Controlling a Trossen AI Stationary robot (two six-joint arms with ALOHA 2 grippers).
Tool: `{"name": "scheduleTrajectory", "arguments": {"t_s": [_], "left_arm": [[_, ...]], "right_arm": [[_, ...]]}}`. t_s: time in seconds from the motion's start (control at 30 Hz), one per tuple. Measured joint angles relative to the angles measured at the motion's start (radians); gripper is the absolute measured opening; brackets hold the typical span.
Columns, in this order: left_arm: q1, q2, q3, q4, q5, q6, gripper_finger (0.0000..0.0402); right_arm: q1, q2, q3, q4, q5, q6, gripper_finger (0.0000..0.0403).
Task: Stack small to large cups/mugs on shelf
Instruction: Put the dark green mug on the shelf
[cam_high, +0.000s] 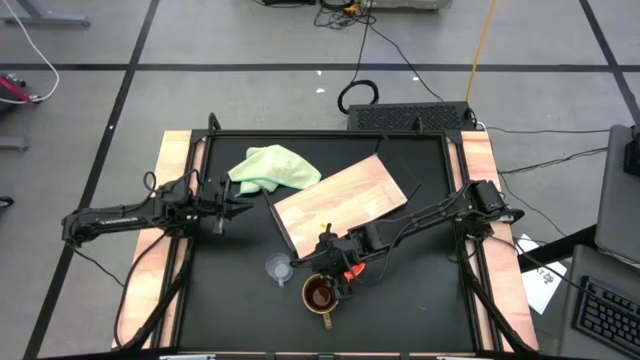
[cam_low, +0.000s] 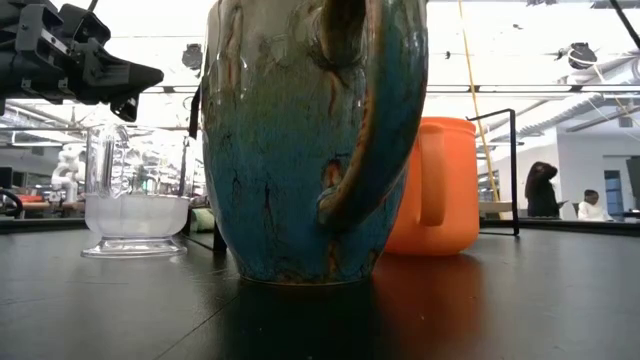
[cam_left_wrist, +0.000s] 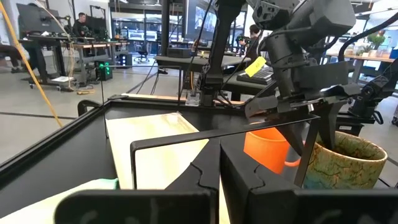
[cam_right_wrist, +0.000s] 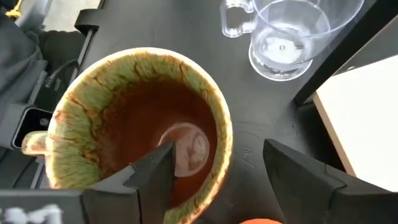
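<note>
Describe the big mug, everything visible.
The big mug stands upright and empty on the black table, near its front edge. It looks like glazed ceramic: crackled teal-blue outside, mottled green rim, brown inside, with one loop handle. The glass cup and orange cup stand close beside it, apart from it. The right pincer is above it, open, one finger over the inside and one outside the rim; whether they touch is unclear.
</note>
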Motion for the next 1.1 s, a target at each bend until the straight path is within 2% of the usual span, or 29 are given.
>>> {"name": "scheduleTrajectory", "arguments": {"t_s": [0.13,0.47,0.8,1.1], "left_arm": [[0.0,0.0,0.0,0.0,0.0,0.0,0.0012],[0.0,0.0,0.0,0.001,0.0,0.001,0.0012],[0.0,0.0,0.0,0.0,-0.001,0.001,0.0012],[0.0,0.0,0.0,0.0,-0.001,0.019,0.0012]], "right_arm": [[0.0,-0.001,0.0,0.002,0.0,-0.003,0.0229],[0.0,-0.002,-0.063,0.101,0.001,0.002,0.0181],[0.0,-0.001,-0.066,0.121,0.001,-0.019,0.0157],[0.0,-0.001,-0.066,0.132,0.0,-0.048,0.0092]]}}
